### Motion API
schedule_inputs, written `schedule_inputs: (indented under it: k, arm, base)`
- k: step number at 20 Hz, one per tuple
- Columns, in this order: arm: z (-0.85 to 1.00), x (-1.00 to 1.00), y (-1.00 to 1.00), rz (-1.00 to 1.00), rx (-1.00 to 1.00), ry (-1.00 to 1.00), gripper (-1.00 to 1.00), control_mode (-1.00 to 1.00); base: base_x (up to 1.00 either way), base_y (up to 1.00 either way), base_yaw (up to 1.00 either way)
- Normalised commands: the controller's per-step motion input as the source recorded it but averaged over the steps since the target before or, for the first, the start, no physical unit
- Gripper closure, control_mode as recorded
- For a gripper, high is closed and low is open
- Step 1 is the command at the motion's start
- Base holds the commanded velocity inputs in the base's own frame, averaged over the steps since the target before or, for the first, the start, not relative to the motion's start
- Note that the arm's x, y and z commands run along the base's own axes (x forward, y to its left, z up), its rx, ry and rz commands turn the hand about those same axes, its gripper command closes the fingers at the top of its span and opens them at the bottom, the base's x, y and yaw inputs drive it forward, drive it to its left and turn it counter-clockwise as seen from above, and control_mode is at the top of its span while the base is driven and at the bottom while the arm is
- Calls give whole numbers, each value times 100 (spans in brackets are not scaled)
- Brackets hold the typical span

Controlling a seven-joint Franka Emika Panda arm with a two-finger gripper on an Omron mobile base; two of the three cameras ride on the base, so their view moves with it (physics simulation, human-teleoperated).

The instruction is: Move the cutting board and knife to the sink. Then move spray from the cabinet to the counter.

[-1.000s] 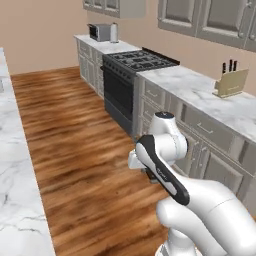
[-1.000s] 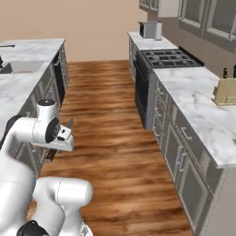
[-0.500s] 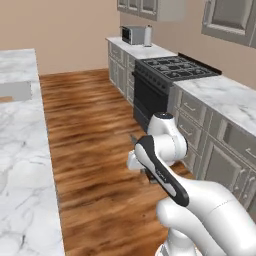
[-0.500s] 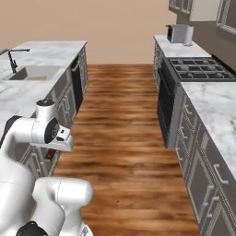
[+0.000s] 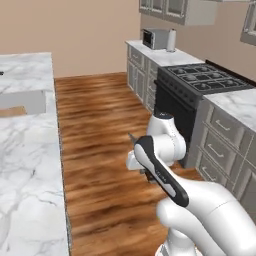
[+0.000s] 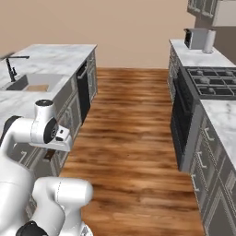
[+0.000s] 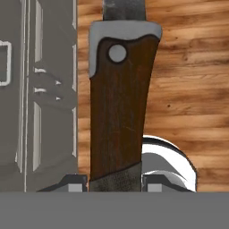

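Wooden floor boards run down the middle of this kitchen, with the white marble counter (image 6: 55, 57) on one side and a black stove (image 5: 210, 80) with grey base cabinets (image 5: 220, 145) on the other side. A microwave (image 5: 154, 38) stands at the far end of the stove side.

In the hand view the knife (image 7: 118, 103) is held between the two fingertips of the gripper (image 7: 115, 182). The jaws are clenched on the lower end of the dark brown handle, and the dark blade goes out of the top edge of that view. In the left base view a small dark point (image 5: 132, 135), most likely the blade tip, sticks out beside the wrist.

The sink (image 6: 34, 83) is sunk in the counter near its long edge, with a black faucet (image 6: 9, 68) at its far side. A light brown thing lies inside the basin; I judge it is the cutting board (image 6: 38, 87), so the first part seems done. The knife is well apart from the sink and hangs low, over the floor near a panelled cabinet door (image 7: 38, 94).

The risks I see: the grip is only on the end of the handle, so the knife may turn or slip when the arm swings. The blade can also hit the counter edge if the arm does not lift enough before going to the sink.
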Motion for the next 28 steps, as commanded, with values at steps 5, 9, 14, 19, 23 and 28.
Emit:
schedule_inputs:
  k: [5,9,14,19,23,28]
  arm:
    - [0,0,0,0,0,0,100,100]
    - [0,0,0,0,0,0,100,100]
    - [0,0,0,0,0,0,100,100]
    - [0,0,0,0,0,0,100,100]
    - [0,0,0,0,0,0,100,100]
    - [0,0,0,0,0,0,100,100]
  base:
    - [92,-16,8]
    - [92,-16,7]
    - [92,-15,8]
    - [92,-14,9]
    - [92,-14,10]
    - [91,-12,12]
